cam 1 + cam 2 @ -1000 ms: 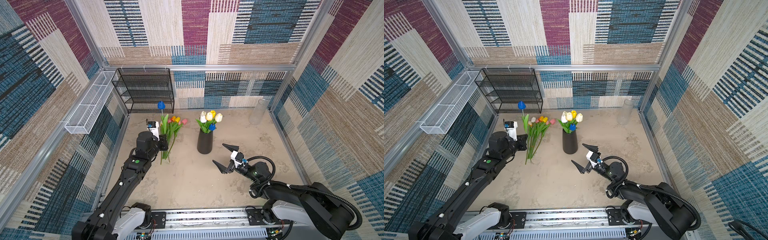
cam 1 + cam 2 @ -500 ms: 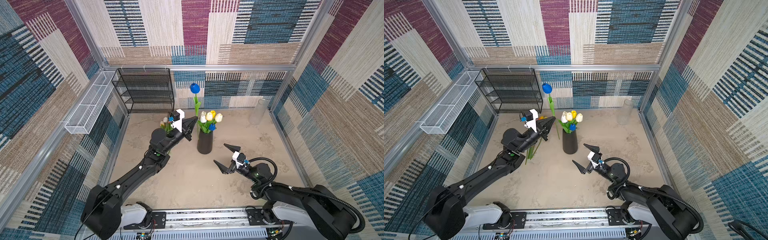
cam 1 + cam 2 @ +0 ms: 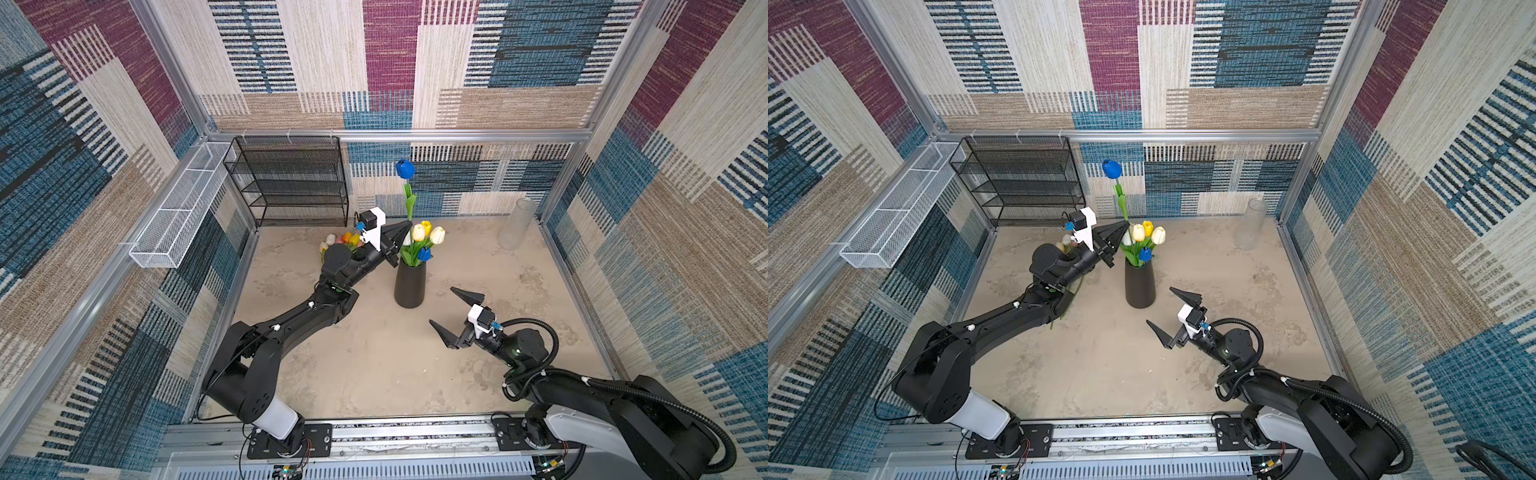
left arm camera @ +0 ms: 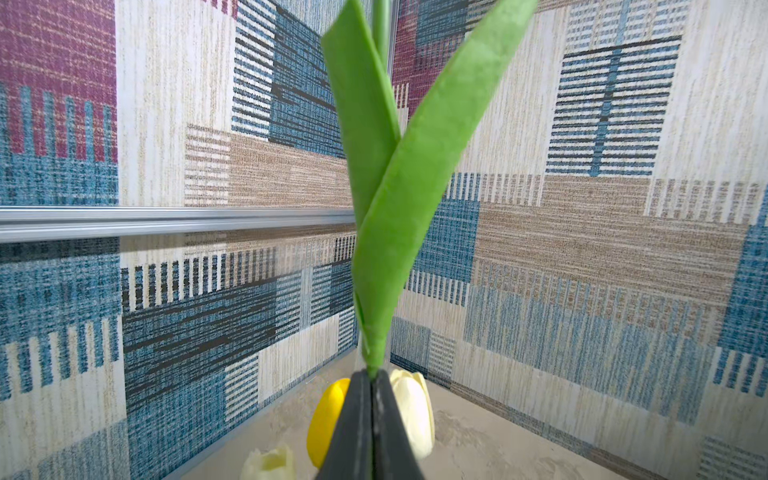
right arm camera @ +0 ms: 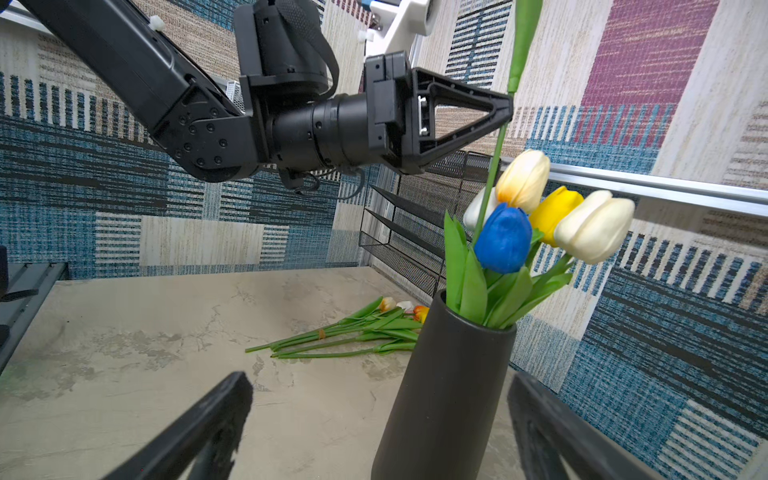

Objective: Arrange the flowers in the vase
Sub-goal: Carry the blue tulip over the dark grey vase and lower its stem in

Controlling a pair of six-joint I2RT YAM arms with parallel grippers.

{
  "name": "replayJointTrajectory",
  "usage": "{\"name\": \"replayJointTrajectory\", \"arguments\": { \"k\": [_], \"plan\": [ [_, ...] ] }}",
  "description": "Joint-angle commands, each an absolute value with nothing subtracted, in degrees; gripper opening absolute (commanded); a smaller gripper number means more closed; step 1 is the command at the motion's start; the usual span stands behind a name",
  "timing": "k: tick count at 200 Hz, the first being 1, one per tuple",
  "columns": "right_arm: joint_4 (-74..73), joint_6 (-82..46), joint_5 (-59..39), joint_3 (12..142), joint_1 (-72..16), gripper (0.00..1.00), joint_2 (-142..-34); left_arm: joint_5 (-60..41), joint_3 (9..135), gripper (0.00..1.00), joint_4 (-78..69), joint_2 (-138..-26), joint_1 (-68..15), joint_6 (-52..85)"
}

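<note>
Vase (image 3: pixel 409 286) holds five tulips (image 3: pixel 437 235), left gripper (image 3: pixel 409 225) one tulip (image 3: pixel 404 169).

Matt, smooth black vase (image 3: pixel 409 286) on a mottled, stone-like matt desk (image 3: pixel 374 365). Waxy plastic-looking heads and cloth-like leaves on the flowers (image 3: pixel 417 232). Black metal mesh rack (image 3: pixel 291 183), woven cloth walls (image 3: pixel 324 62).

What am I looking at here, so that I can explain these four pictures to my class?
Two black robot arms stand at a table. Two pictures look down from overhead; two come from cameras on the arms' wrists. The left gripper is shut on the stem of a blue tulip, upright over a black vase that already holds a bunch of white, yellow and blue tulips. Loose tulips lie on the table beside it. The right gripper hangs open and empty.
</note>
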State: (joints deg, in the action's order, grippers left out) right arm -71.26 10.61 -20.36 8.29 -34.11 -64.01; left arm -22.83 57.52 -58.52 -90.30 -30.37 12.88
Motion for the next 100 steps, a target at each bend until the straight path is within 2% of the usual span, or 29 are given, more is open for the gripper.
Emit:
{"name": "replayJointTrajectory", "arguments": {
  "k": [1,100],
  "plan": [
    [-73.0,10.89,-19.69,8.26,-34.19,1.0,-63.94,-23.23,57.6,0.0,-61.8,-91.13,-30.31,12.24],
    [-73.3,10.99,-19.4,9.18,-34.19,1.0,-66.74,-23.81,52.48,0.0,-63.3,-94.14,-30.58,9.99]
  ]
}}
